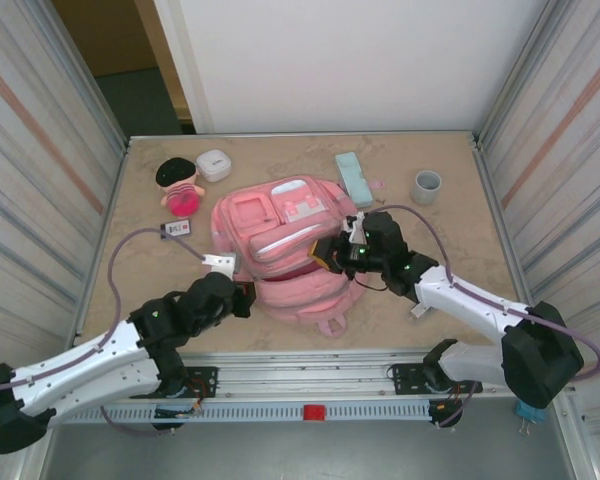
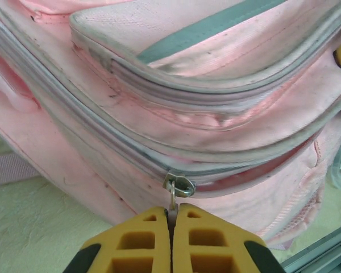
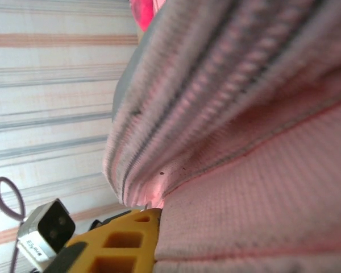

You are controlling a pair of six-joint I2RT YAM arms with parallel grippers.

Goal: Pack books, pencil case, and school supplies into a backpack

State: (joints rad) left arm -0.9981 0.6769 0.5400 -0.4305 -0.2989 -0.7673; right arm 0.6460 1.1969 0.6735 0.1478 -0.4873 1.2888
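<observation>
Backpack [image 1: 280, 240] lies flat in the middle of the table, pink and easily the biggest thing there, with both arms reaching in at its near side. The left gripper [image 2: 171, 215] has its jaws pressed together on the little metal zip pull [image 2: 176, 190], nothing else between them. To the right of the slider the zip gapes a bit and shows darker pink inside; to the left the teeth are closed.

The right gripper [image 1: 342, 250] is up against the bag's right side by that gap. From its own camera I can see one yellow finger [image 3: 125, 239] against the fabric, but whether the jaws are pinching cloth or just resting there I cannot tell.

So the step in hand looks like opening the main compartment (packing proper can't go far until the mouth is wide). The pencil case [image 1: 353, 178] sits beyond the bag at the far side, well apart from both grippers, and a small flat white pack [image 1: 177, 229] lies to the bag's left, near a doll [image 1: 180, 185].

Next, I'd reckon, the left arm needs to draw the pull along the closed run of teeth, following the curve, while the right keeps the bag from sliding.
</observation>
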